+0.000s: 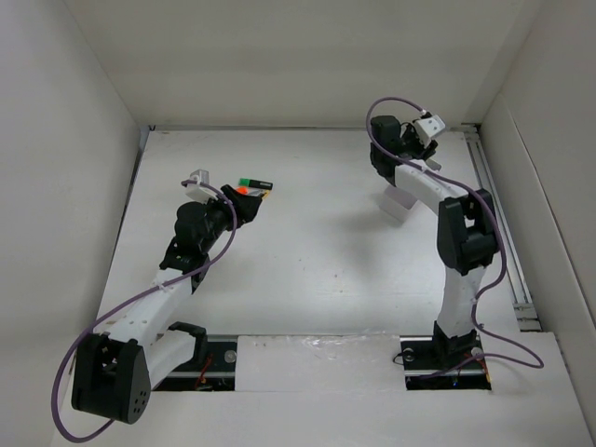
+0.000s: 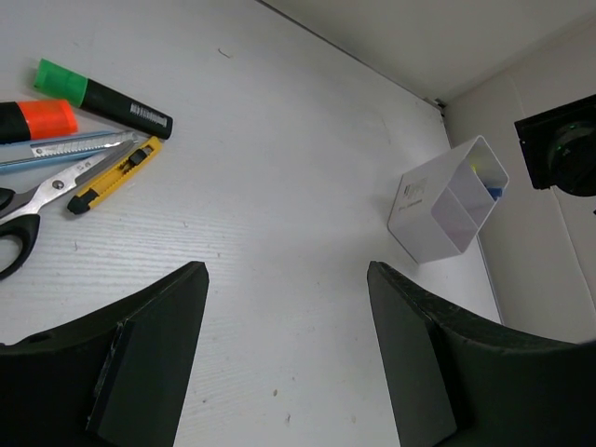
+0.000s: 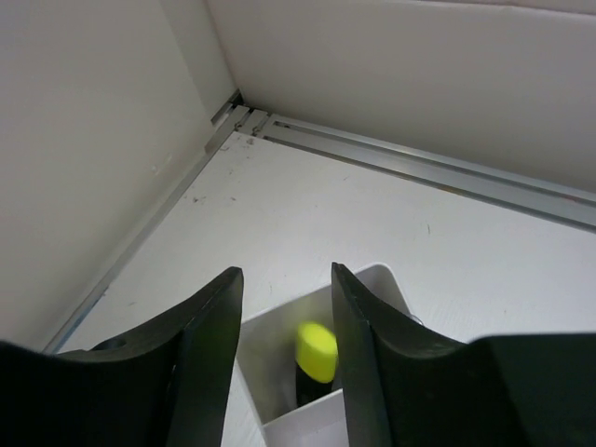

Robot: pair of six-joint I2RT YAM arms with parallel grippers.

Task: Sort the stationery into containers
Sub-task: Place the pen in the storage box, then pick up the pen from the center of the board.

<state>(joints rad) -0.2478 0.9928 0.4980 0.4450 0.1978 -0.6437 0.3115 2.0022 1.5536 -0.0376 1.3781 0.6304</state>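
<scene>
The white two-compartment box (image 1: 402, 207) stands at the back right. My right gripper (image 1: 396, 184) hovers over it, open. In the right wrist view the box (image 3: 270, 349) lies under my gripper (image 3: 286, 277), and a yellow-capped pen (image 3: 317, 349) stands loose in one compartment between my fingers. The left gripper (image 1: 250, 207) is open and empty beside the loose stationery. The left wrist view (image 2: 286, 275) shows the green-ended black marker (image 2: 102, 93), orange-and-black marker (image 2: 37, 119), bluish pen (image 2: 65, 151), a yellow cutter (image 2: 116, 174) and scissors (image 2: 37, 200). The box (image 2: 447, 200) shows yellow and blue tips inside.
White walls enclose the table on the left, back and right. A metal rail (image 3: 447, 172) runs along the back wall behind the box. The right arm's wrist (image 2: 563, 149) shows dark above the box in the left wrist view.
</scene>
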